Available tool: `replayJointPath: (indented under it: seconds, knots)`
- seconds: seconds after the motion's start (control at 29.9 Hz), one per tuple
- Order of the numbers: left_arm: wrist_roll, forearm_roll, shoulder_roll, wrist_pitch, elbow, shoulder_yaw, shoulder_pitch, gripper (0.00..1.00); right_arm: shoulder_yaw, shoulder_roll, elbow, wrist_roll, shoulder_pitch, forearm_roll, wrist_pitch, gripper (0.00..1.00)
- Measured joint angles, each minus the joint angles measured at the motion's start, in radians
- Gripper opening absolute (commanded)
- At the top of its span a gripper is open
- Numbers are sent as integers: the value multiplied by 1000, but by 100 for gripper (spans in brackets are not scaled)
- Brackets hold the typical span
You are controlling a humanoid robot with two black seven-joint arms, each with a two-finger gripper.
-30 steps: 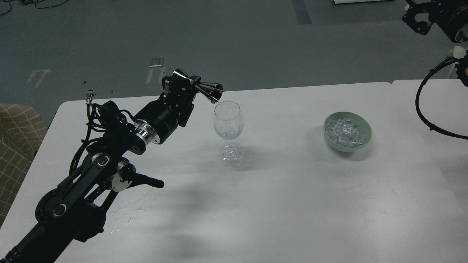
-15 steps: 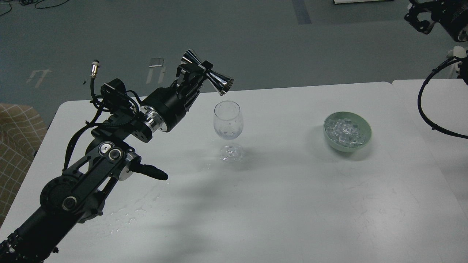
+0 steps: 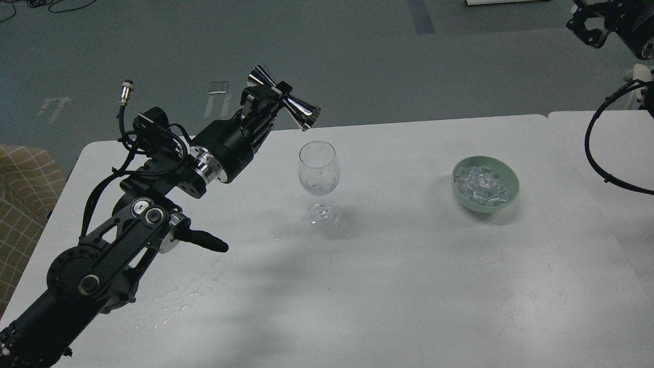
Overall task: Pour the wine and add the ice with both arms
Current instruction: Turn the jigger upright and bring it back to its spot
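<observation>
— The wine, where is it? I can hardly find it.

— It is difficult to see. A little clear liquid seems to lie at the bottom of the wine glass (image 3: pixel 319 176), which stands upright on the white table (image 3: pixel 388 286). How much is inside, I cannot tell. Nearer to us, on the table's front left part, there are small wet drops (image 3: pixel 179 301).

— And the left arm?

— The left arm (image 3: pixel 117 240) comes in from the lower left corner and rises over the table. Its far end, the left gripper (image 3: pixel 271 105), is clamped on the narrow waist of a shiny steel jigger (image 3: pixel 286 102). The jigger lies almost on its side, the open mouth pointing right and a bit down, above the glass's rim and slightly to its left. It does not touch the glass.

— Where is the ice?

— The ice (image 3: pixel 483 184) is a heap of small transparent cubes in a pale green bowl (image 3: pixel 513 191), to the right of the glass and well apart from it, about equally far from us.

— Do you see the right arm?

— Only a part. Behind the table, in the upper right corner, the right gripper (image 3: pixel 587 28) appears as a dark piece high above the floor, with a black cable (image 3: pixel 592 148) looping below it. If its fingers are spread or closed, I cannot tell; they are too dark and partly cut by the edge.
</observation>
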Motion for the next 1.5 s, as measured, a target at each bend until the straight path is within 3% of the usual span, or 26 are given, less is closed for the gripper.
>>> replayJointPath:
  seconds: [0.13,0.3,0.4,0.7,1.1,1.3,1.5]
  knots:
    - [-38,-81,-19,32,0,-76,68,3,-1,-15,-3,0,-3,0,2,100]
    - [-125,-241,-31,36,7,-168,123,3,-2,-22,-15,0,-14,0,1,100]
    - [-145,-380,-32,35,9,-212,153,3,-2,-23,-12,0,-23,0,-2,100]
    - [-142,-788,-39,35,63,-370,229,3,-2,-24,-4,-2,-34,0,-15,100]
    - [-144,-1093,-143,-47,321,-465,243,4,-9,-25,21,-2,-96,-2,-26,100]
    - [-146,-1228,-184,-78,379,-485,243,4,-7,-36,43,-2,-133,-2,-41,100]
    - [-148,-1260,-232,-144,529,-520,190,6,-6,-44,46,-2,-141,-3,-52,100]
